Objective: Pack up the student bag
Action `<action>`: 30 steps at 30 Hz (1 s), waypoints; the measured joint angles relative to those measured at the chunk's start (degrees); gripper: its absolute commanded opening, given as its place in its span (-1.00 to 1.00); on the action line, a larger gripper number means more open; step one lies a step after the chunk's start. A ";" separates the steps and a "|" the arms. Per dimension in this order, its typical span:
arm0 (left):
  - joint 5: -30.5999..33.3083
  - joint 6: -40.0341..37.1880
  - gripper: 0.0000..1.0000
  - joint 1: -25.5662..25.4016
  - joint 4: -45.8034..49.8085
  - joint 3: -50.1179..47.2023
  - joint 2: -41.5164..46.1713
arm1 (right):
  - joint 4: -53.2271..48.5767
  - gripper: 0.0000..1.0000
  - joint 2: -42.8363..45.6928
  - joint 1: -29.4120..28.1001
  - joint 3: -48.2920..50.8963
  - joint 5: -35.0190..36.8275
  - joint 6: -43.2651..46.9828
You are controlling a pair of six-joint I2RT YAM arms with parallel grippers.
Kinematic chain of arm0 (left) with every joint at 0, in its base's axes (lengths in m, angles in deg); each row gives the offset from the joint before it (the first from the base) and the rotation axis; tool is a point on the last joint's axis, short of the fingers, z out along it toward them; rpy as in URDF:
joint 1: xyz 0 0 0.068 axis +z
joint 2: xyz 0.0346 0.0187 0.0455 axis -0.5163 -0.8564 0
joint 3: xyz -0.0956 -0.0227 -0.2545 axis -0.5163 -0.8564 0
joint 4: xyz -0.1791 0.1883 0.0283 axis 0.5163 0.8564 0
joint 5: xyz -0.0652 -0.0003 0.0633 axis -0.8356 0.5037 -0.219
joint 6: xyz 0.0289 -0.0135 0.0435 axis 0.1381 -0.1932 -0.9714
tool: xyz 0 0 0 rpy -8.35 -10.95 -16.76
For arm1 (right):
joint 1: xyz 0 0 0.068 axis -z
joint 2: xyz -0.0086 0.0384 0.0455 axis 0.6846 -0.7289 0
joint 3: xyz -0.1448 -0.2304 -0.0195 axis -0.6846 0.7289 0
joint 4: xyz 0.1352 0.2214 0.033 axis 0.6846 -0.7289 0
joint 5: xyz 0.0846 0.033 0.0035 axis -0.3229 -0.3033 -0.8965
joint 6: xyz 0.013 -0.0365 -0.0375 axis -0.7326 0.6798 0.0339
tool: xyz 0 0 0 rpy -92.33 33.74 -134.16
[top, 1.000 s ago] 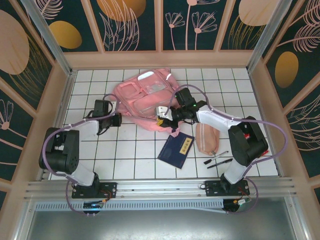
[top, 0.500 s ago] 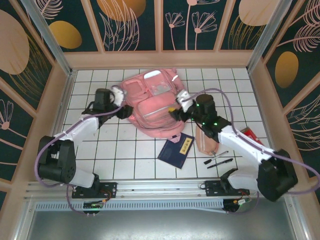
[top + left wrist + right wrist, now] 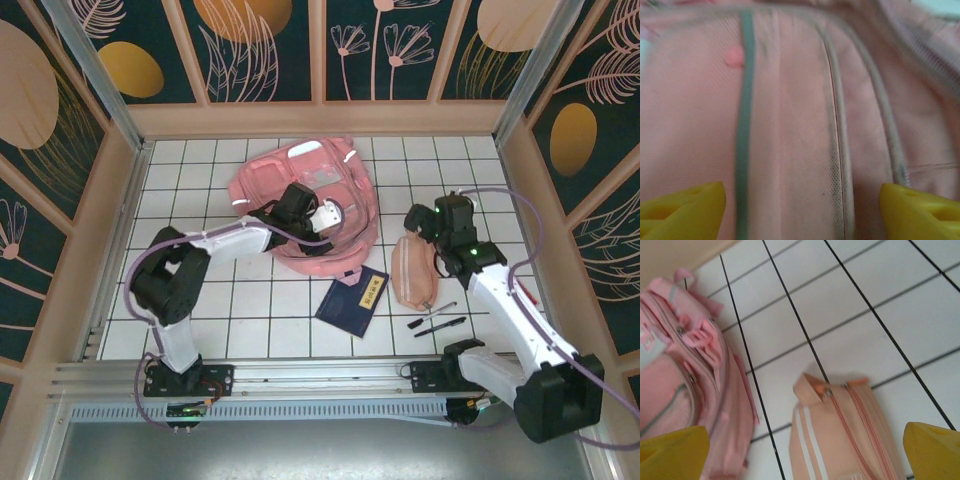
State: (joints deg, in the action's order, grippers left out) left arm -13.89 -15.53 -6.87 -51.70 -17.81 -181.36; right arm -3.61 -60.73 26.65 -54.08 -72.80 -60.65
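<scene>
The left claw (image 3: 802, 207) hangs spread over the student bag (image 3: 290, 180), its yellow tips cut off and the fabric blurred. The bag lies at twelve o'clock on the tiled table (image 3: 200, 300). At its four o'clock the right claw (image 3: 805, 450) gapes above the half-cropped pouch (image 3: 840, 440).

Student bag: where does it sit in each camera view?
Top external: student bag upper centre, on the tiled table.
Left wrist: its pink fabric close up behind the left fingers.
Right wrist: left edge.
Shared landmark: peach pencil pouch, right of the bag in top and right wrist views.
</scene>
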 measured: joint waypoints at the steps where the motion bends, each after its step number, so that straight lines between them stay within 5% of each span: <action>1: 0.00 -0.20 0.58 0.00 0.39 0.15 -0.70 | -0.81 0.98 1.16 0.22 0.46 -0.94 0.09; 9: -1.36 -1.18 0.42 0.00 0.85 0.83 -0.42 | -2.56 0.98 -0.37 2.12 2.62 -15.63 1.40; 10: -1.29 -0.81 0.24 0.00 0.85 0.83 -0.31 | -2.60 0.95 -1.51 2.23 2.62 -17.35 1.44; 13: 0.48 0.76 -0.94 0.00 1.05 1.20 -0.09 | -2.36 0.86 -4.79 2.60 2.62 -22.80 1.88; 14: 1.09 1.25 -1.00 -0.13 1.99 1.97 -0.09 | -2.21 0.86 -5.64 2.64 2.62 -24.61 2.03; 24: 13.66 5.97 -1.00 -0.61 3.50 10.36 5.57 | -3.17 0.80 -11.41 2.64 -2.21 -31.65 2.67; 30: 21.16 8.87 -1.00 -0.20 2.47 14.51 8.57 | -5.84 0.84 -12.68 2.84 -5.29 -19.30 1.77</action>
State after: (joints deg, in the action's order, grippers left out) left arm 7.26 -6.65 -7.07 -49.23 -3.29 -172.79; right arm -9.44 -73.41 29.49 -59.37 -92.10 -58.88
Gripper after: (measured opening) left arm 0.046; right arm 0.913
